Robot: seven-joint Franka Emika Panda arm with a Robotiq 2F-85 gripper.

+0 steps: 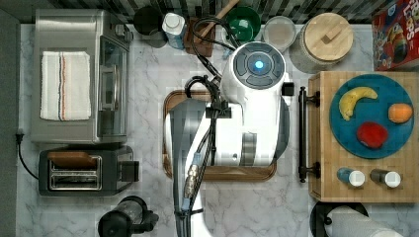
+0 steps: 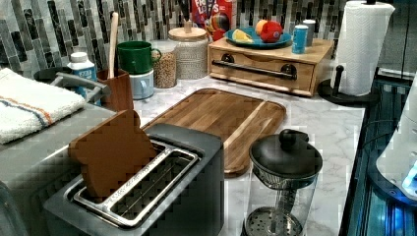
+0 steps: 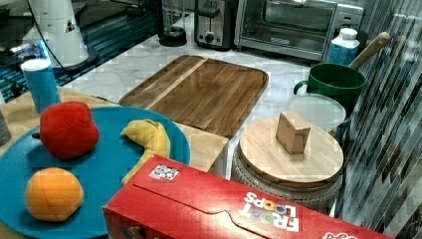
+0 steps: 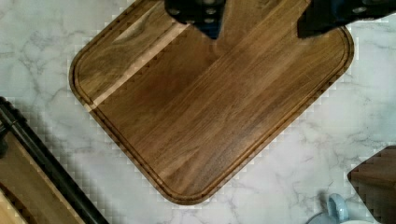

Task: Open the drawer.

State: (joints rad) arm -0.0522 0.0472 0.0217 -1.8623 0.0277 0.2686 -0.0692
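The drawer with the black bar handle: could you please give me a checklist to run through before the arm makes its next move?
1. Drawer closed and waiting to be pulled: ok, its front sits flush.
2. Handle free of obstructions: ok, nothing lies against it.
3. Jaws open and empty: ok, the wrist view shows them apart with nothing between.
4. Jaws lined up on the handle: not ok, they hang over the brown tray.
5. Room for the drawer to slide out past the tray: cannot tell.
6. Blue plate on top steady: ok.
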